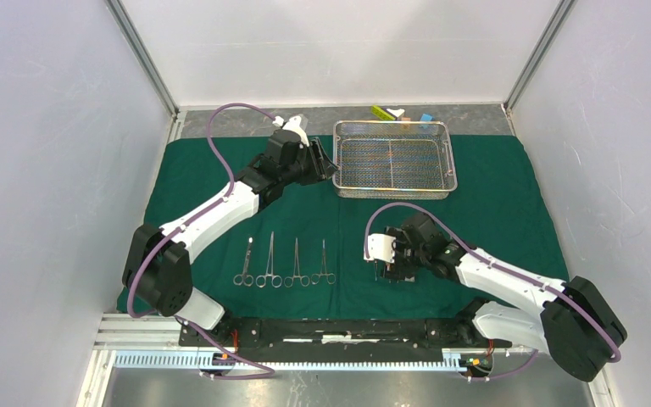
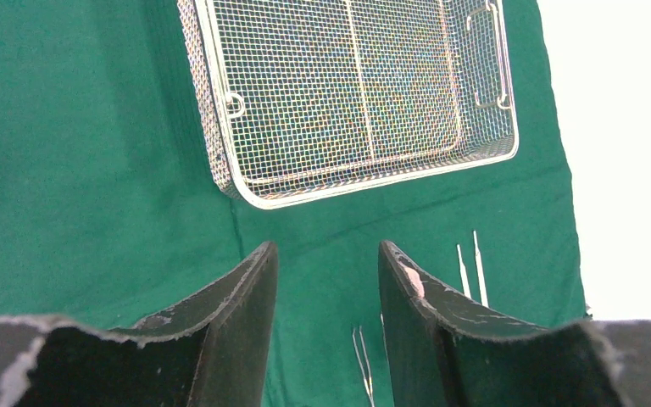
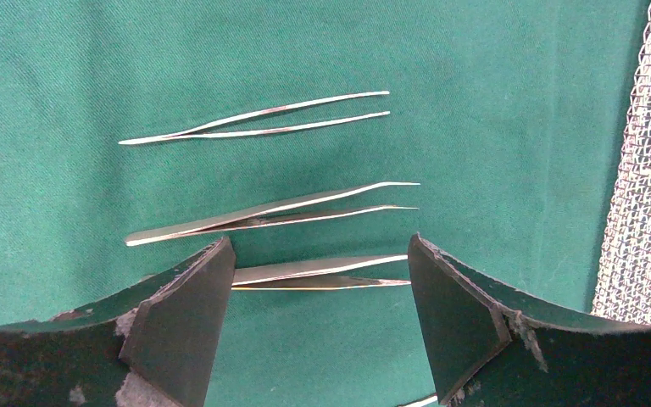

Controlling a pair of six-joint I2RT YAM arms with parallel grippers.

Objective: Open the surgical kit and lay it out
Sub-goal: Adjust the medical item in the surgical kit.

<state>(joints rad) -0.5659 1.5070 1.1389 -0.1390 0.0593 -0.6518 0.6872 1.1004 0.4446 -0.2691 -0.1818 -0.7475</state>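
A dark green cloth drape (image 1: 492, 220) lies spread flat over the counter (image 1: 237, 123), and both hands hang above it. The left hand (image 1: 329, 166) sits just beside one short end of the rectangular silver wire-mesh tray (image 1: 394, 194), which rests on the drape. In its wrist view the left hand (image 2: 326, 254) has its jaws roughly halfway apart and holds nothing, with green cloth and a slim steel instrument lying on it seen between the fingers. The tray (image 2: 246, 182) lies just ahead of the fingertips, apart from them. On the near side of this hand, well apart from it, 4 slim steel ring-handled clamps (image 1: 296, 259) lie side by side with their rings toward the arm bases. The right hand (image 1: 387, 270) hovers low over the drape just beside that row, on the near side of the tray. In its wrist view the right hand (image 3: 319, 254) has its jaws spread wide and grips nothing. 3 pairs of slim steel tweezers (image 3: 271, 212) lie parallel on the cloth. 1 pair crosses the gap between the fingers with 1 end hidden behind a finger, 1 lies just ahead of the fingertips, and 1 lies farther ahead. Beyond the tray from both hands, a small yellow-green block (image 1: 381, 112) and a small blue block (image 1: 425, 119) sit at the counter's far edge.
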